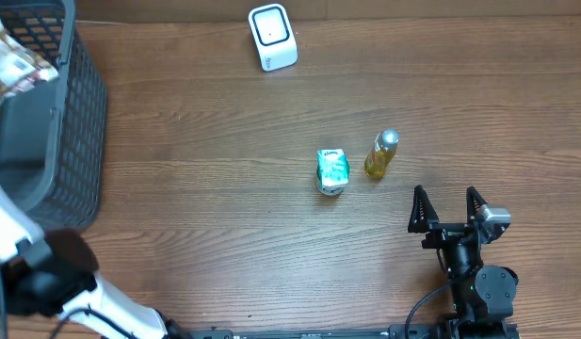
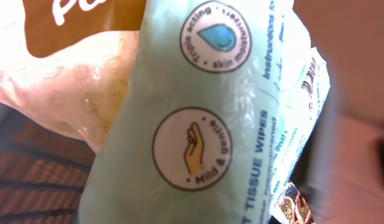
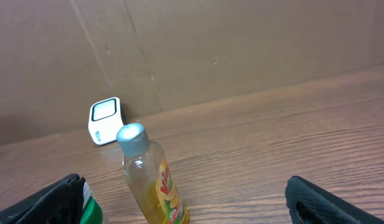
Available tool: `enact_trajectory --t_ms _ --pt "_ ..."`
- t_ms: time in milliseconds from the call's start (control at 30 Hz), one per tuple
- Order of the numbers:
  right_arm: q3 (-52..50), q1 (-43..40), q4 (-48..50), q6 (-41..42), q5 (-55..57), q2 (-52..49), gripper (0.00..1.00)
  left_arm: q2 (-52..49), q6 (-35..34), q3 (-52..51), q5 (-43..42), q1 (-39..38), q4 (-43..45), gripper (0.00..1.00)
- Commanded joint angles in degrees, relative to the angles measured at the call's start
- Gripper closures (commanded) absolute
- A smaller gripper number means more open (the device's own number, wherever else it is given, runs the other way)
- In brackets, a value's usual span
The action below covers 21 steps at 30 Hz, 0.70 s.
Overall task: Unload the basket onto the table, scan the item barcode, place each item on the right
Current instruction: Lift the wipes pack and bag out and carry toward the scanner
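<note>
So the wet wipes pack is held up in your left gripper, and your right gripper is wide open over the tabletop.

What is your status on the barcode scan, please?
Right pincer open, empty. Left pincer holding wet tissue wipes pack, its camera filled by it. Yellow bottle and green packet stand mid-table, short of white scanner.
</note>
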<state>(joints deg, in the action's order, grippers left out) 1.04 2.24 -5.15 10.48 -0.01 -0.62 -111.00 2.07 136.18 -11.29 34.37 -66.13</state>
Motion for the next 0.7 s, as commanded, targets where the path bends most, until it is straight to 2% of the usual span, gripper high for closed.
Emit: enact_trajectory --t_ms 0,267,667 --pt "-0.57 -0.22 0.33 -0.26 -0.13 0.46 0.00 7.45 -3.10 2.01 1.11 -0.48 0.04 0.83" --pt "-0.57 -0.22 0.33 -0.26 -0.13 0.46 0.00 13.97 -4.44 1.99 -0.98 -7.76 -8.66 0.84" --pt "-0.57 -0.22 0.33 -0.26 -0.13 0.46 0.00 8.15 -3.30 1.81 2.54 -26.91 -22.67 0.85"
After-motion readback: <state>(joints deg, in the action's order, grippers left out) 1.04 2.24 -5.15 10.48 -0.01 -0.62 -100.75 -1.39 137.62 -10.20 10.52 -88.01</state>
